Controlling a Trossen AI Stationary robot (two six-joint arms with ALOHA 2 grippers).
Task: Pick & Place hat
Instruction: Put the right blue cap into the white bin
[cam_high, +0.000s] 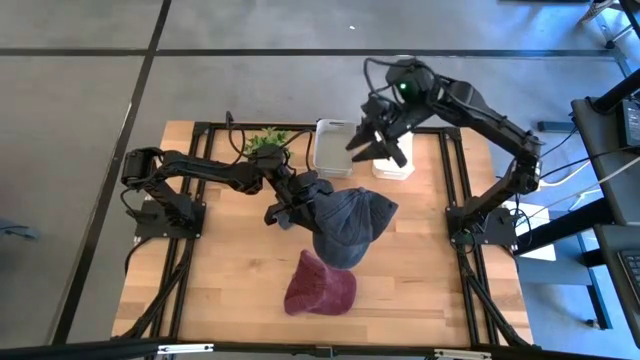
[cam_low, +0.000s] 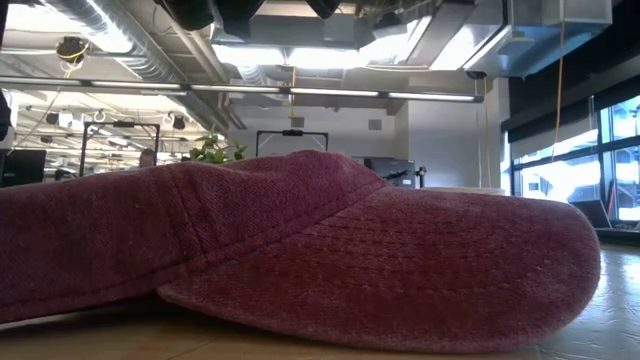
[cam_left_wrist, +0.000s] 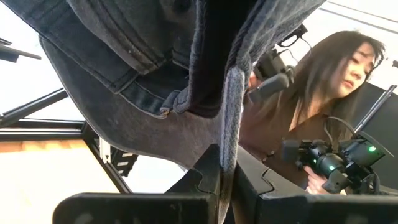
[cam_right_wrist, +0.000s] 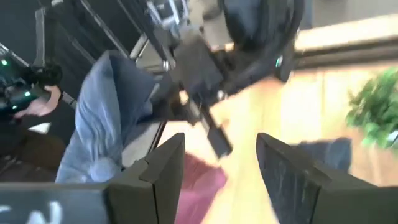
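A blue-grey denim cap (cam_high: 350, 225) hangs over the middle of the table, held by my left gripper (cam_high: 300, 200), which is shut on it. It fills the left wrist view (cam_left_wrist: 155, 74). A maroon cap (cam_high: 320, 288) lies flat on the table near the front edge and fills the low view (cam_low: 300, 250). My right gripper (cam_high: 375, 145) is open and empty, raised over the far right of the table; its fingers (cam_right_wrist: 217, 168) stand apart, and the denim cap (cam_right_wrist: 106, 118) shows beyond them. My left gripper pinches an edge of the denim cap (cam_left_wrist: 229, 124) between its two fingers, which close on a thin fold of the cloth. The fingers come from the table's left. The cap hangs from them over the table toward the right; whether it is clear, I cannot tell.
A white bin (cam_high: 333, 148) and a small green plant (cam_high: 265, 142) stand at the table's far edge. A white block (cam_high: 393, 170) sits beside the bin. A person (cam_left_wrist: 311, 106) stands at the front of the table holding a control device.
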